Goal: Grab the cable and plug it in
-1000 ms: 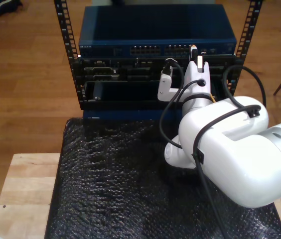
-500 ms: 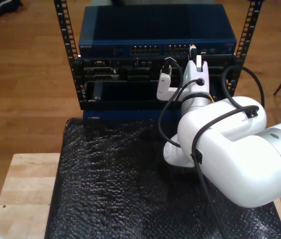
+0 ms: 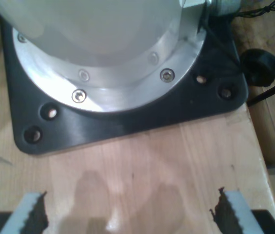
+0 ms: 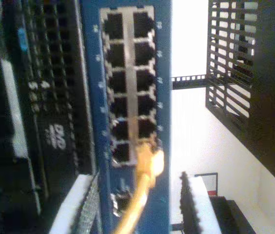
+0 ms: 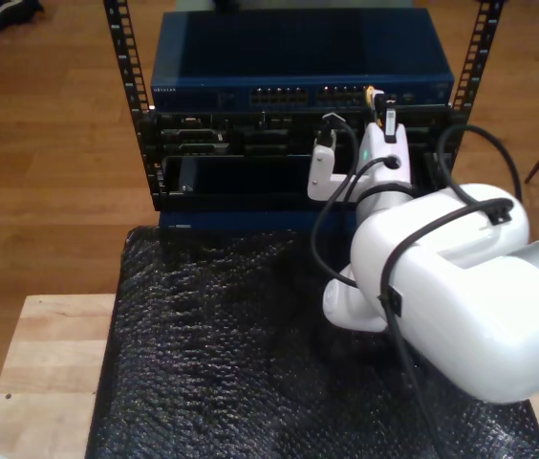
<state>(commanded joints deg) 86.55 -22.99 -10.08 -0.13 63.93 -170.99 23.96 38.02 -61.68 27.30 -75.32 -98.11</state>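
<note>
At the blue switch (image 4: pixel 127 97) in the rack, the cable (image 4: pixel 145 165) is seen with its plug at a port, apparently seated, between the parted fingers of my second tool (image 4: pixel 137 209), so only release and withdrawal seem left; my first tool (image 3: pixel 132 214) is held apart, empty, over the desk (image 3: pixel 142 165).

A blue network switch (image 5: pixel 298 59) sits in a black rack (image 5: pixel 131 86) on the wooden floor (image 5: pixel 50 143). Just below the switch sit darker rack units (image 5: pixel 222 163). Nearer than the rack, black bubble wrap (image 5: pixel 212 354) covers a pale wooden desk (image 5: pixel 45 373).
</note>
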